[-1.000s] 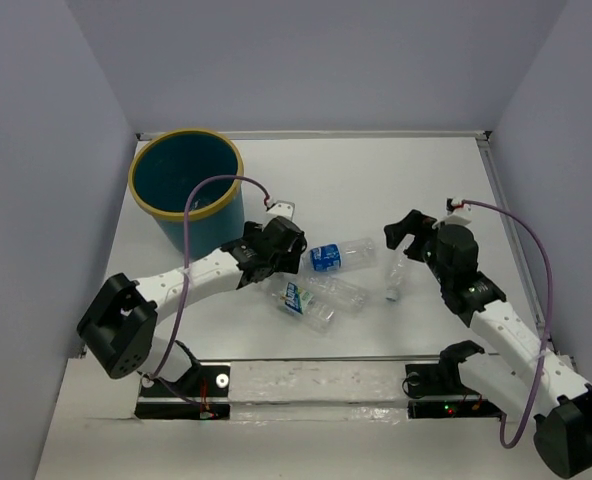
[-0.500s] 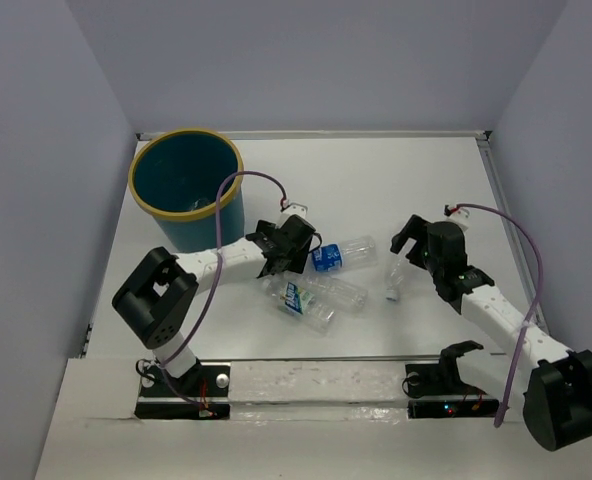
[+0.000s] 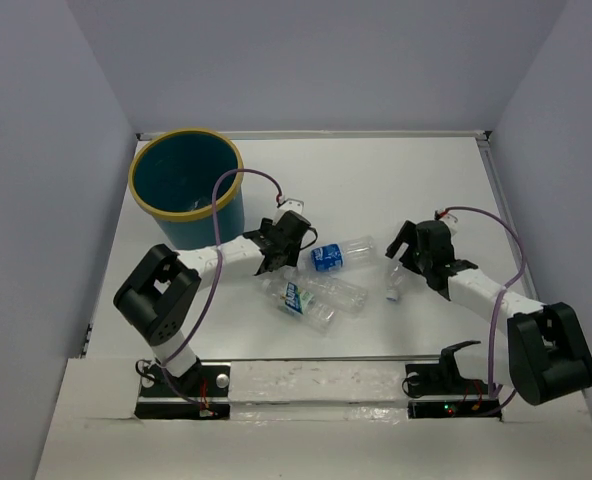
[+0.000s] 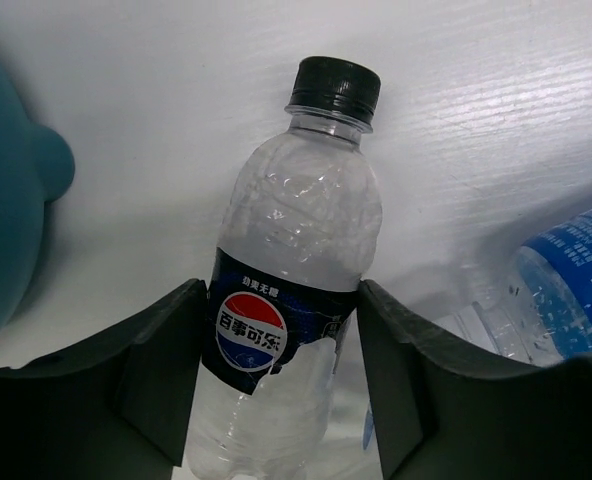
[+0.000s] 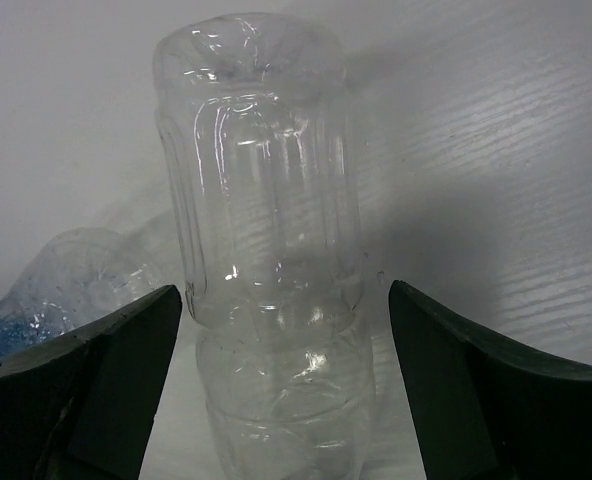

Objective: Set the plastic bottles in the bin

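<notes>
Lying on the white table (image 3: 376, 180) near the bin (image 3: 176, 165), the cola bottle (image 4: 286, 300) looks light, crinkly and slick. The labelled waist seems the safest hold, and the left gripper (image 4: 279, 330) clamps it there. The right gripper (image 5: 286, 300) gapes around a clear bottle (image 5: 261, 200), untouched.

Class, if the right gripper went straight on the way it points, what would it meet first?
The clear bottle, lying between the right gripper's open fingers; probably the table right behind it.
</notes>
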Tool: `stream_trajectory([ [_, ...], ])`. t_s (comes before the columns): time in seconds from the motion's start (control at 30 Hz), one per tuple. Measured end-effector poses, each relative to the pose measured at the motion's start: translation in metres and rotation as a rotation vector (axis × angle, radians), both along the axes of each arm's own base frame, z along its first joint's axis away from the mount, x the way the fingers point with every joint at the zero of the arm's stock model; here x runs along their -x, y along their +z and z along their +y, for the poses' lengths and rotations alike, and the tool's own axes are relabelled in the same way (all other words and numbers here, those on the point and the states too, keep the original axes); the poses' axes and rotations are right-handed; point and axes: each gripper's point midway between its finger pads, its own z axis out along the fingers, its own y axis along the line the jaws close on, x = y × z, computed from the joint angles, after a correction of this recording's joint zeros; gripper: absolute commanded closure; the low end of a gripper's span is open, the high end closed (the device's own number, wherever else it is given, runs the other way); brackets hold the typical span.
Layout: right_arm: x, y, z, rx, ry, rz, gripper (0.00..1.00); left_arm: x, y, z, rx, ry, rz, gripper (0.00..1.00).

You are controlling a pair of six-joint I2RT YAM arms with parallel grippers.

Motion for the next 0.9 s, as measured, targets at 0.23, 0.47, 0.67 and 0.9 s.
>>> stream_trajectory([
  [0.23, -0.001, -0.012, 0.000, -0.016, -0.015, 0.032, 0.46, -0.001, 0.001, -0.001, 0.029, 0.013, -0.022, 0.59],
  [0.47, -0.005, 0.027, -0.004, -0.033, -0.040, -0.098, 0.54, 0.011, 0.034, 0.005, 0.108, 0.018, -0.062, 0.61],
  [0.67, 0.000, 0.092, -0.012, -0.062, -0.059, -0.299, 0.59, 0.015, 0.130, -0.006, 0.337, -0.027, -0.226, 0.61],
  [0.9, 0.016, 0.149, -0.010, -0.128, -0.031, -0.470, 0.59, 0.019, 0.277, -0.016, 0.568, -0.113, -0.474, 0.60],
])
